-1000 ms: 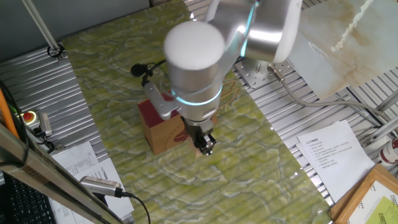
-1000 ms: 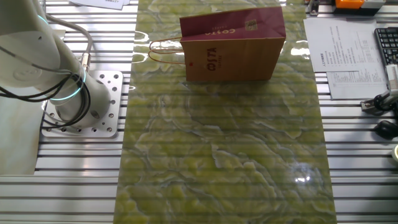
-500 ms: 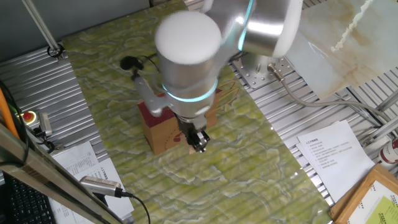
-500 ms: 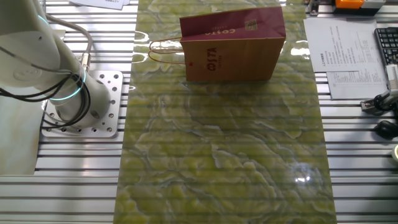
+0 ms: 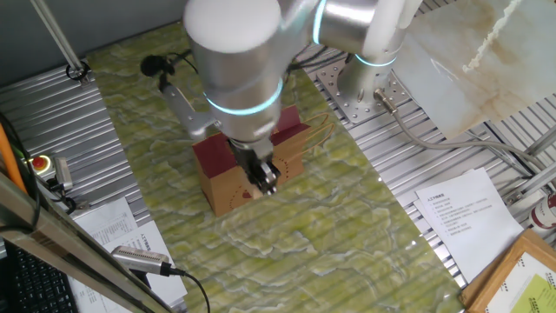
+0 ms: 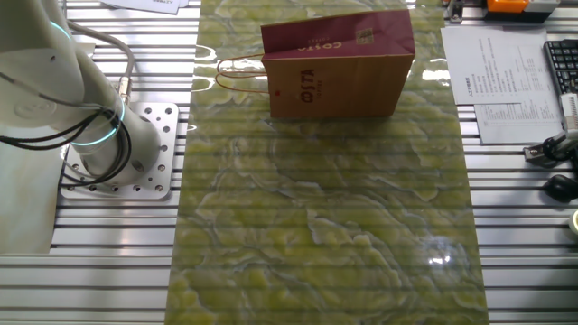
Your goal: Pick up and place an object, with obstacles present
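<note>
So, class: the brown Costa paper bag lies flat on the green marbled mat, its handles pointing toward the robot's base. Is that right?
Not quite. The paper bag stands upright on the green mat, not flat. Its handles do point toward the robot's base. The other fixed view shows this best.

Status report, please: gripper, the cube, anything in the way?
Gripper over paper bag, jaw state unreadable. Cube not visible in either view. Bag is the only obstacle seen.

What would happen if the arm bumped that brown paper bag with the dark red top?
The brown paper bag with the dark red top would probably crumple rather than resist, being thin paper. It looks light, so it would likely slide on the smooth green marbled mat. Its loop handles look floppy.
</note>
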